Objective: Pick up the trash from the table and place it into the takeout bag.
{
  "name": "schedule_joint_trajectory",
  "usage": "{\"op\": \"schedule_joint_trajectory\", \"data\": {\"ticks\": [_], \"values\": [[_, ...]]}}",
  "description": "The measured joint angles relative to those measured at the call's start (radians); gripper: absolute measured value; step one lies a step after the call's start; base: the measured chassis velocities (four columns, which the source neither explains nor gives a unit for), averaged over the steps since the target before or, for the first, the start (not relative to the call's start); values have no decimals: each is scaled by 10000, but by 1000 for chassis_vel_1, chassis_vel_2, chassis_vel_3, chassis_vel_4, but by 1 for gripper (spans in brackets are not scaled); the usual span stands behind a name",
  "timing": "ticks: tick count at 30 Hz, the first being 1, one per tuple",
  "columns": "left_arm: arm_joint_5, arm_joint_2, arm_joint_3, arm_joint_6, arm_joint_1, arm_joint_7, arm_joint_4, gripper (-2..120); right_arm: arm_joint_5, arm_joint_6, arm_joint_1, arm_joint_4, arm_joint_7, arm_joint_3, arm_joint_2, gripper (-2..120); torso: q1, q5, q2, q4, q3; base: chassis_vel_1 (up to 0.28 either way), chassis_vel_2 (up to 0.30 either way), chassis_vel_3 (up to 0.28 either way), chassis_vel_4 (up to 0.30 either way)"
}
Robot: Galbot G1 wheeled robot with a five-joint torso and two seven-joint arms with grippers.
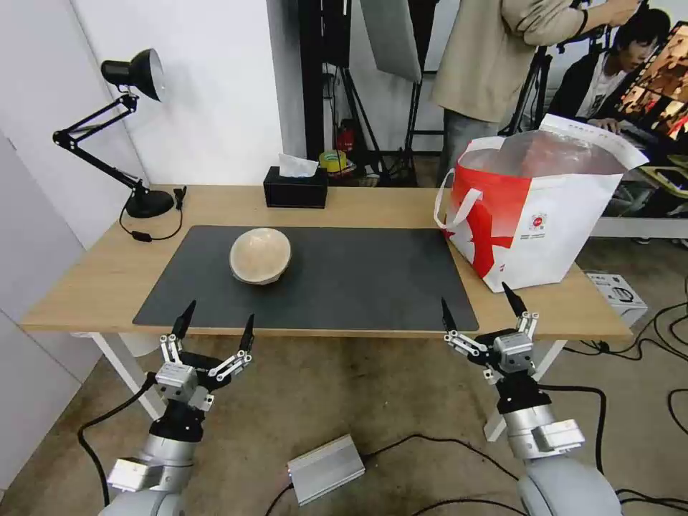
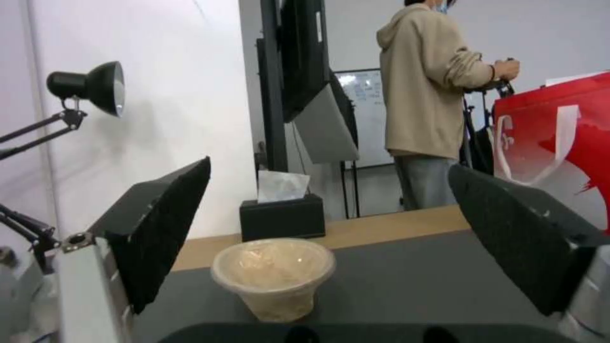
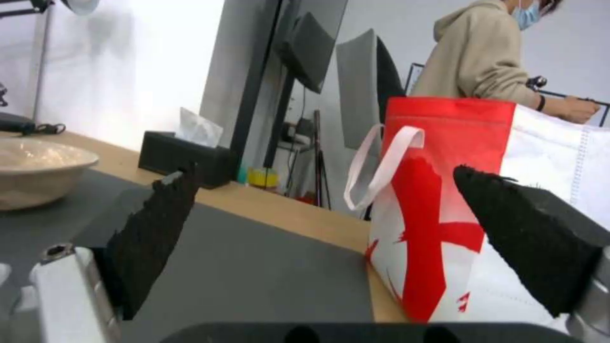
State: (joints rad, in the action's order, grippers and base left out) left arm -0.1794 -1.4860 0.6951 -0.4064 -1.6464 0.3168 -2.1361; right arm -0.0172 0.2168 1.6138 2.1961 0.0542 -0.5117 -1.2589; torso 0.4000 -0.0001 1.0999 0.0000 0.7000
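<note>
Trash on the table (image 1: 344,208) comes down to one beige domed bowl (image 1: 260,255), a rounded, thin-walled container with a cloudy plastic cover, lying tilted on the dark grey mat (image 1: 358,276) toward the mat's left half. In the left wrist view the bowl (image 2: 274,276) sits upright-looking with a flared rim and a tapered base, its surface matte and mottled. The mat is a flat, smooth rectangle covering the middle of the light-wood tabletop.

Near the table's right end stands the takeout bag (image 1: 534,215), a boxy white-and-red tote of woven-looking fabric with a white loop handle, a small round logo and a crinkled silvery lining showing at its open mouth. One bottom corner of it sits just beside the mat's right edge.

At the table's far edge rests a black tissue box (image 1: 295,188), and a black desk lamp (image 1: 136,136) stands at the far left corner.

The left gripper (image 1: 215,328) hovers just off the near edge in front of the mat's left corner, jaws spread wide and holding nothing. The right gripper (image 1: 479,306) hovers off the near edge by the mat's right corner, jaws likewise wide apart and empty.
</note>
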Motion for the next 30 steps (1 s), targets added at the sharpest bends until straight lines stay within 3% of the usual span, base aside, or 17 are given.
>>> {"op": "schedule_joint_trajectory", "data": {"ticks": [16,30], "values": [[-36,45,-2,64,184,-4,186,100,-285,182,273,-114,-85,-5,-218,100,0,1,0,0,0,0,0,0,0],[-32,105,34,76,221,0,263,100,-212,231,276,-283,-385,-150,151,100,0,1,0,0,0,0,0,0,0]]}}
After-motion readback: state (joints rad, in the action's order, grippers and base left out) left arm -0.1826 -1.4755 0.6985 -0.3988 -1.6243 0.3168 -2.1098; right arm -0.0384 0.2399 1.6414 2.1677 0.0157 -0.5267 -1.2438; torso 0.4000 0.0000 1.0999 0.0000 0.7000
